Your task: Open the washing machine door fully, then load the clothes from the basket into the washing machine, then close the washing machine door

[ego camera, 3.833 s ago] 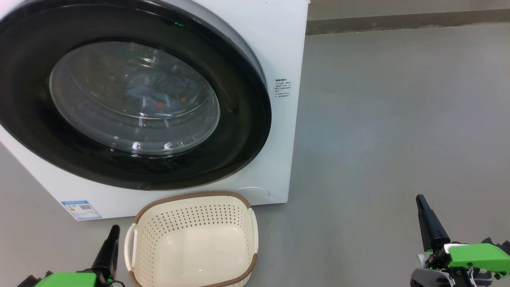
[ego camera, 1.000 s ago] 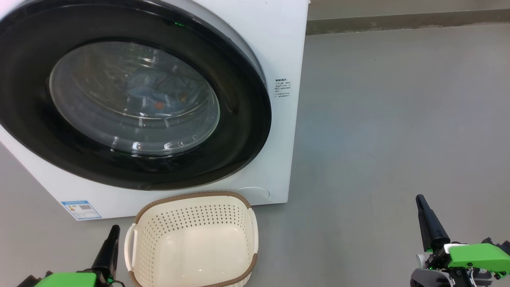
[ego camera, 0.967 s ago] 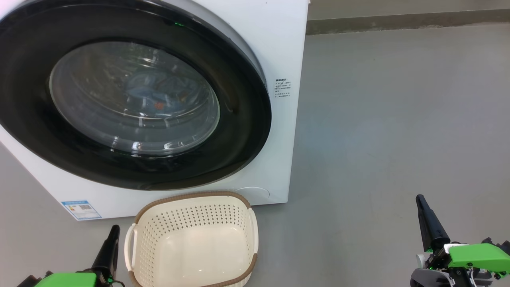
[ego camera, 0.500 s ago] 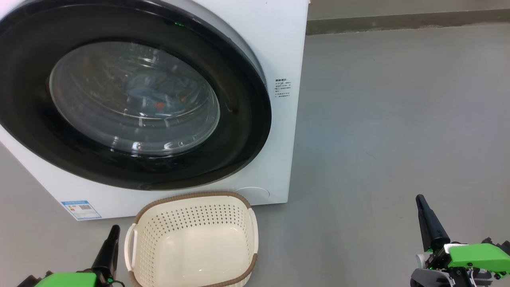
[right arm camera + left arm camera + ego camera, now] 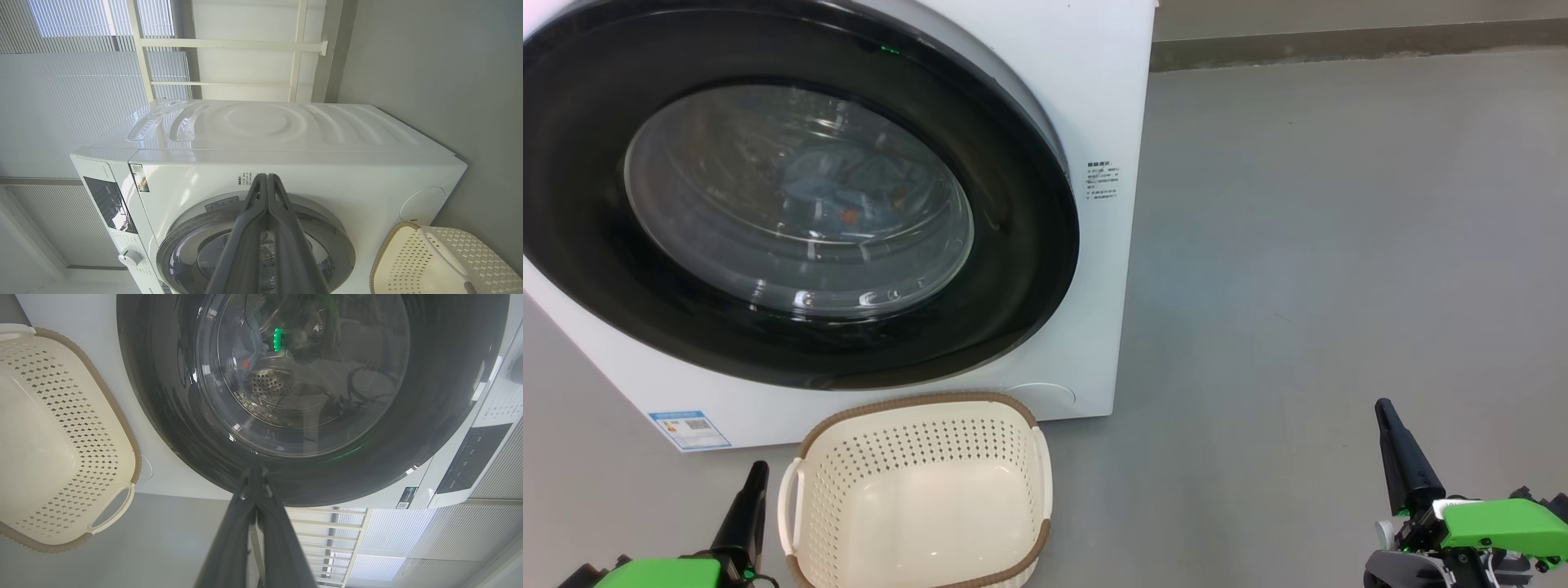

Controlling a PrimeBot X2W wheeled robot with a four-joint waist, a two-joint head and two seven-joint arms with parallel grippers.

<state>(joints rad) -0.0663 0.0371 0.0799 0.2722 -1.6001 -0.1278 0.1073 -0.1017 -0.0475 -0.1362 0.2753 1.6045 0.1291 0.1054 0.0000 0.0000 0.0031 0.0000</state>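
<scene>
Basket (image 5: 915,401) stands on the grey floor (image 5: 1298,245), just in front of the washing machine (image 5: 1111,98) base, below the door. Its cream bottom shows bare.

Washing machine door (image 5: 1021,245) sits flush against the machine front, black rim all round, glass bowl in the centre. Clothes (image 5: 825,184) are inside the drum, seen through the glass: light-blue fabric with a small red-orange spot. Left wrist view shows the same, clothes (image 5: 244,351) behind the glass above perforated steel. Blue sticker (image 5: 689,429) at the lower left corner of the machine front.

Left gripper (image 5: 759,472) is held up in the air, just beside the basket's left handle, not touching; jaws pressed together, nothing between them. In its wrist view the left gripper (image 5: 255,471) points toward the door's lower rim. Right gripper (image 5: 1383,408) is over bare floor, well apart from basket, door and clothes; jaws also fully together, holding nothing, tips meeting in its wrist view (image 5: 266,176). Clothes lie behind the door, well apart from both grippers.
</scene>
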